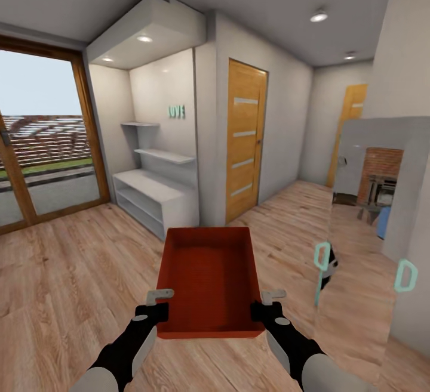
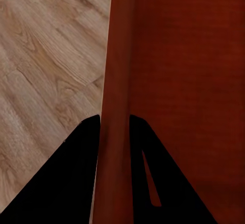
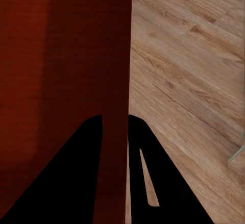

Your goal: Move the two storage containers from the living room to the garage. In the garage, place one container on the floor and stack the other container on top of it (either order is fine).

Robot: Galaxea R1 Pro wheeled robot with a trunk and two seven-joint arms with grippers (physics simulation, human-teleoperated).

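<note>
The red-orange rectangular open-top plastic bin (image 1: 209,275) rides between both arms, long axis pointing ahead. Left gripper (image 1: 159,296) and right gripper (image 1: 273,295) each pinch a side wall, above the wood-plank floor (image 1: 71,272).

Bright even render; recessed ceiling lights (image 1: 318,17) glow; daylight through window (image 1: 42,135); edges stretched.

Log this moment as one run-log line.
phase: carrying | held: storage container, one in view | left gripper: jaws clamp left wall | right gripper: jaws clamp right wall | underfoot: wood-plank floor | ahead: tan door
</note>
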